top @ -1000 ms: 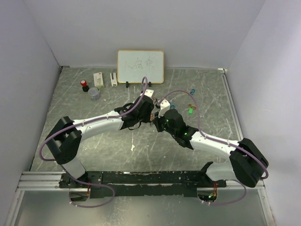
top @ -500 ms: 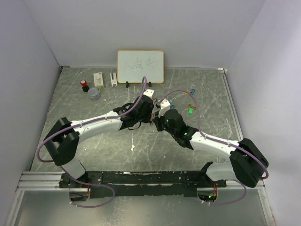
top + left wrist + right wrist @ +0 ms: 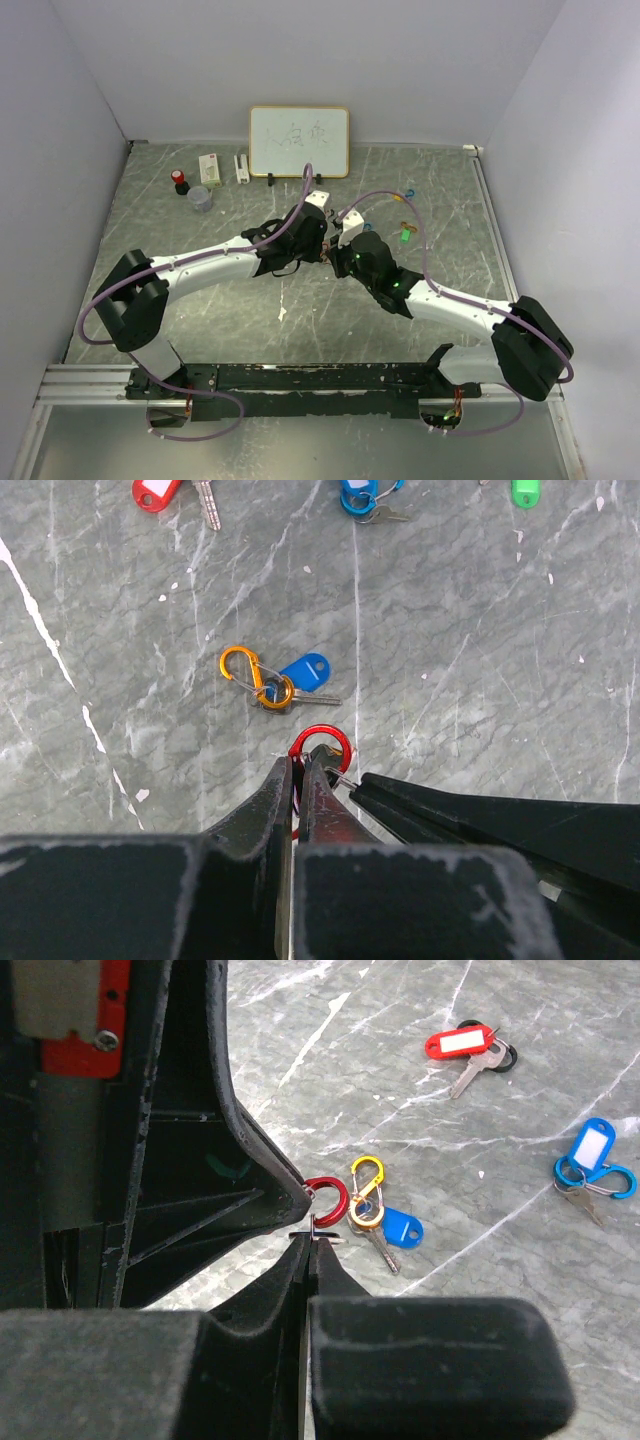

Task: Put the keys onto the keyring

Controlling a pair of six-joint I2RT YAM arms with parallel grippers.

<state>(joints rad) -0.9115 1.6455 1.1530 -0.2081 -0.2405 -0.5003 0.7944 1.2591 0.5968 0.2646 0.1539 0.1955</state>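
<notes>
1. A blue plastic key tag (image 3: 305,672) with a metal key lies hooked to an orange carabiner-shaped metal clip (image 3: 255,677), near the middle of the grey marbled tabletop (image 3: 200,290).
2. A red plastic key tag (image 3: 155,492) lies near the middle too; a second blue key tag (image 3: 358,495) and a green plastic key tag (image 3: 525,492) lie apart, nearer the right edge.
3. The left end effector (image 3: 298,766), pressed together, pinches a red carabiner-shaped metal clip (image 3: 320,742) at the tabletop's middle.
4. The right end effector (image 3: 308,1252) pinches a small silver metal ring (image 3: 318,1236) touching that red clip.
</notes>
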